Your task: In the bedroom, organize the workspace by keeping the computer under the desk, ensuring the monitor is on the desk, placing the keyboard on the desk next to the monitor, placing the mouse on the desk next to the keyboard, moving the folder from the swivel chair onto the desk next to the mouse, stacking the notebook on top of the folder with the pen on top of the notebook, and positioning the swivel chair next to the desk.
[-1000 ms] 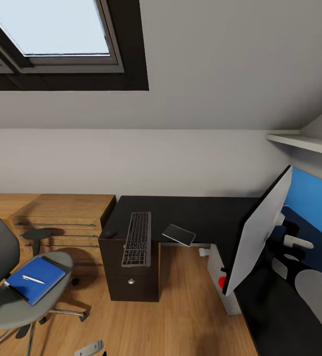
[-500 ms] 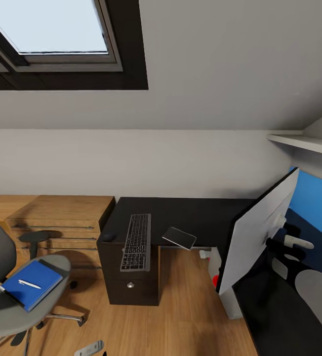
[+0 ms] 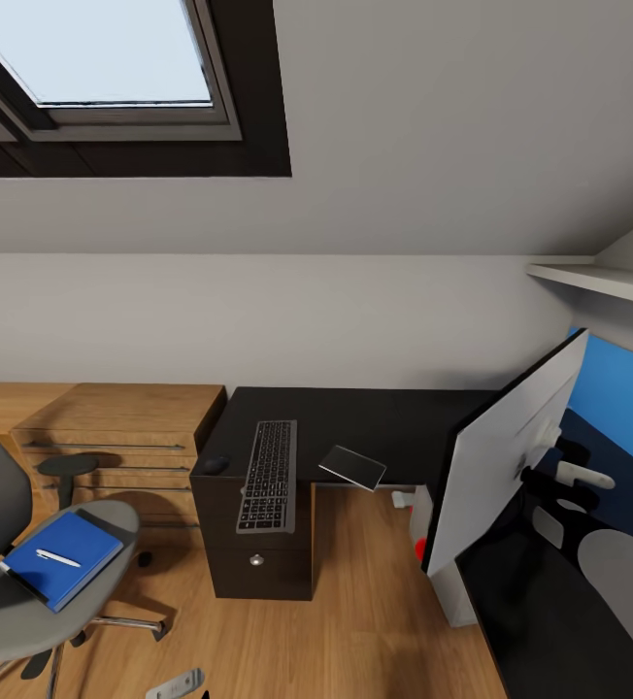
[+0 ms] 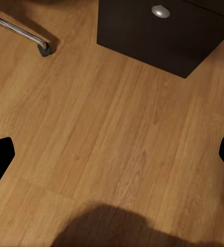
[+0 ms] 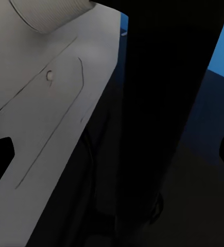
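Note:
The black desk (image 3: 384, 417) carries the keyboard (image 3: 268, 474), the small black mouse (image 3: 214, 464) just left of it, and the dark notebook (image 3: 352, 467), whose corner overhangs the inner edge. The monitor (image 3: 496, 466) leans steeply at the right, white back toward me. On the swivel chair (image 3: 113, 515) at the lower left lies the blue folder (image 3: 74, 568) with the white pen (image 3: 57, 557) on it. My left gripper (image 4: 112, 154) hangs open over bare floor. My right gripper (image 5: 114, 154) is open, right up against the monitor's white back (image 5: 55, 103) and black stand (image 5: 168, 103).
A light wooden chest (image 3: 122, 427) stands between chair and desk. The desk's drawer unit (image 3: 258, 558) with a silver knob faces me. A blue panel (image 3: 622, 388) and a white shelf (image 3: 598, 277) sit at the right. Skylights (image 3: 93, 58) are set in the sloped ceiling.
Compared with one second ago, the monitor's lower edge has swung left and its top right. The whole view shifted slightly. Nothing visibly moved in the last half second.

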Robot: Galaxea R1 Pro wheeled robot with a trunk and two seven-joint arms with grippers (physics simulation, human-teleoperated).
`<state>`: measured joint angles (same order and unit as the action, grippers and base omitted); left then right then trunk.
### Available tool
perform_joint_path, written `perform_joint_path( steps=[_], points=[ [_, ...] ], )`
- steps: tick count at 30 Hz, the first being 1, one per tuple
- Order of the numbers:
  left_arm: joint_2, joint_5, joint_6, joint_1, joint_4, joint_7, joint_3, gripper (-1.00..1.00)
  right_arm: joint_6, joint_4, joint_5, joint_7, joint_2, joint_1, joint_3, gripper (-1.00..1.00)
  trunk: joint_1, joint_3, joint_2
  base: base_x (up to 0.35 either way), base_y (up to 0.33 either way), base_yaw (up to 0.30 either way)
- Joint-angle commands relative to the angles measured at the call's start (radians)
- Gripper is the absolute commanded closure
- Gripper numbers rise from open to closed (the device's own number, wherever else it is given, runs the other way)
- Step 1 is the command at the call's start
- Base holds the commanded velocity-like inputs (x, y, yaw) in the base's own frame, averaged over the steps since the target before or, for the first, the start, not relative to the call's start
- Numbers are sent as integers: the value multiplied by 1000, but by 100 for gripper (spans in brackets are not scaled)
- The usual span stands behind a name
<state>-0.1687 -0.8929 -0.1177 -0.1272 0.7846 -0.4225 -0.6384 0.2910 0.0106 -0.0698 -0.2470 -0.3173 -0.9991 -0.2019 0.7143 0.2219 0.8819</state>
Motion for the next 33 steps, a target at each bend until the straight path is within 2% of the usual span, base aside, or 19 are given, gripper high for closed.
perform_joint_path(
  steps=[1, 33],
  points=[
    [-2, -11, -8, -2, 1, -7, -8, -100, 5, 2, -4, 3, 0, -1, 6, -100, 0, 1, 1, 0, 0, 0],
    [-1, -11, -8, -2, 1, -7, -9, -100, 5, 4, -7, 3, 5, -1, 5, -100, 0, 1, 1, 0, 0, 0]
  ],
)
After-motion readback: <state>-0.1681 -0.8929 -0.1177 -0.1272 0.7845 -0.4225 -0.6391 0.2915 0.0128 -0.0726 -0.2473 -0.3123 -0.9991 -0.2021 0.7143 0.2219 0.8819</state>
